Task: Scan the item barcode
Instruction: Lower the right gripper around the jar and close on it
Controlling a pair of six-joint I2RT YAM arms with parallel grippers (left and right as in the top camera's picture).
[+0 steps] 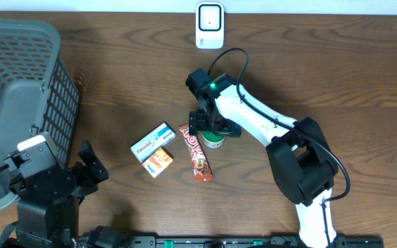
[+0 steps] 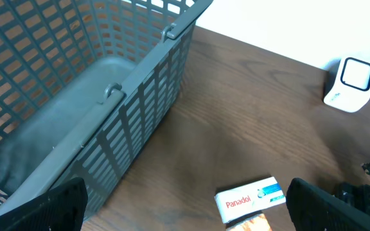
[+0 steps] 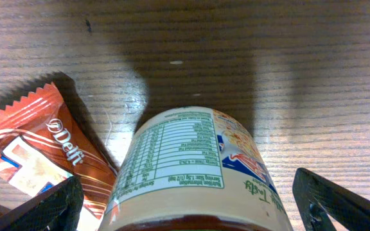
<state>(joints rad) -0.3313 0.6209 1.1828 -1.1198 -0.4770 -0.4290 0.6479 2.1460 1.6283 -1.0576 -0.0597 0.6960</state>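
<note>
A small jar (image 3: 191,163) with a cream nutrition label and a green lid (image 1: 214,141) stands on the table. My right gripper (image 3: 191,215) hangs right over it, open, with one finger on each side and a gap to the jar on both. From above, the right gripper (image 1: 214,128) covers most of the jar. The white scanner (image 1: 209,25) stands at the table's far edge, also in the left wrist view as the scanner (image 2: 350,83). My left gripper (image 2: 191,212) is open and empty near the front left, left gripper (image 1: 92,164).
A brown Delfi wrapper (image 1: 196,153) lies just left of the jar, touching it in the right wrist view, wrapper (image 3: 37,154). A white Panadol box (image 1: 152,141) and a small orange box (image 1: 159,162) lie further left. A grey mesh basket (image 1: 19,89) fills the left side.
</note>
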